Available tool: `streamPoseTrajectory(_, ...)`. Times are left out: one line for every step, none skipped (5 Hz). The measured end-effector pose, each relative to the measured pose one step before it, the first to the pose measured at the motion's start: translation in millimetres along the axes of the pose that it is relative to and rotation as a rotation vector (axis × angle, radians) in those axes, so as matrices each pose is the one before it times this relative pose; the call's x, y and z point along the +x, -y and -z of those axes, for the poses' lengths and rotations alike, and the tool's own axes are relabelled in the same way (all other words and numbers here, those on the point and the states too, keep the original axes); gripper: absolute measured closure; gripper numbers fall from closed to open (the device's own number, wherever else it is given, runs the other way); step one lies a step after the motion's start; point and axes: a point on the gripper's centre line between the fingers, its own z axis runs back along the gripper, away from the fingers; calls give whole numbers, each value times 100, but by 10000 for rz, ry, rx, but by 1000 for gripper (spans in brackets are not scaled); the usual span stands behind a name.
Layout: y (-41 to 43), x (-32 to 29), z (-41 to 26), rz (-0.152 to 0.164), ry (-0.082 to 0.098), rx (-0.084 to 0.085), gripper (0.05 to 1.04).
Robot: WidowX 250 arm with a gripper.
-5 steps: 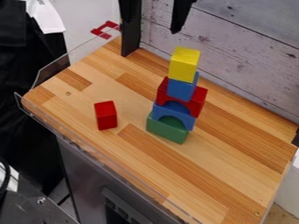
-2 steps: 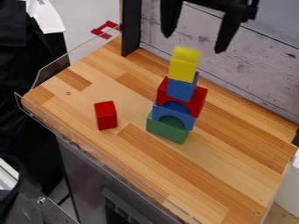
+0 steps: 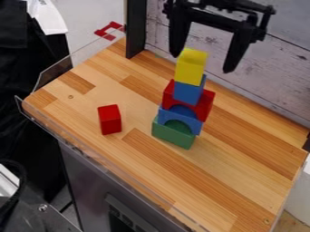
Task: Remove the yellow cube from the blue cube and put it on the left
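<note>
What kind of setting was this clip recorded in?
Probably a lab or workshop test station: a black robot gripper hangs over a small wooden worktop, with stacked toy blocks and a whitewashed plank backdrop.

Free gap between red block [image 3: 109, 120] and tall stack [image 3: 188, 94]

Seeing a red rectangular block [image 3: 109, 120] on the wooden worktop [image 3: 233, 170]; spotting, apart from that, a red arched block [image 3: 205, 101] over a blue arched block [image 3: 192, 123] over a green block [image 3: 172, 135].
</note>
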Motion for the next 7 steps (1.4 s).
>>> streamPoseTrajectory(-946,346,-113,-331,-24,30,84)
streamPoseTrajectory(-782,404,-103,-332,33,-23,84)
streamPoseTrajectory(115,284,377,-36,-94,-144,84)
streamPoseTrajectory(247,-55,81,-3,-57,-86,84)
streamPoseTrajectory(489,-319,24,57,-83,-50,84)
streamPoseTrajectory(254,13,-339,-7,38,-96,84)
streamPoseTrajectory(-196,130,1618,-113,-550,16,84)
